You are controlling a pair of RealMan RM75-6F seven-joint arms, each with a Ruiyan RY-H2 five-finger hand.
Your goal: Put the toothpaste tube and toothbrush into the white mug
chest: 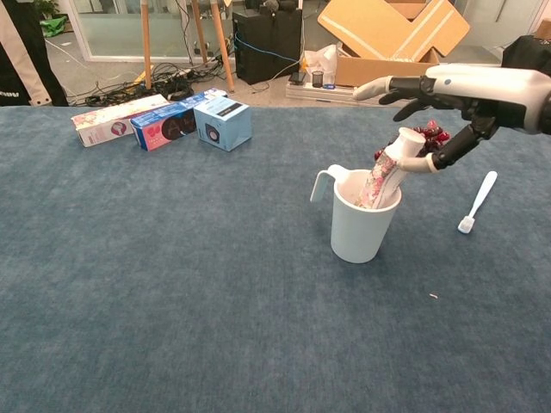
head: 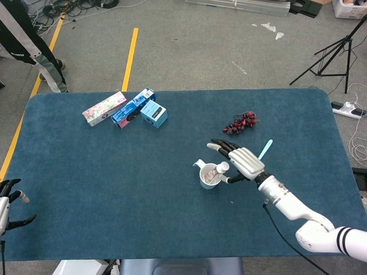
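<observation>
The white mug [chest: 357, 228] [head: 207, 176] stands upright right of the table's middle. The pink patterned toothpaste tube [chest: 380, 176] [head: 214, 173] stands in it, cap up, leaning to the right. My right hand [chest: 448, 90] [head: 246, 162] hovers above and right of the mug with its fingers spread and holds nothing. Its thumb tip lies right beside the tube's neck; contact cannot be told. The toothbrush [chest: 478, 200] [head: 264, 150] lies flat on the cloth right of the mug, beyond the hand. My left hand [head: 8, 201] hovers at the table's near left edge, fingers apart and empty.
Three cartons lie in a row at the far left: a pink one [head: 104, 108], a blue one [head: 133, 106] and a light blue box [head: 153, 113]. A bunch of dark red grapes [head: 241, 122] sits beyond the mug. A person [head: 26, 40] stands off the table's far left corner.
</observation>
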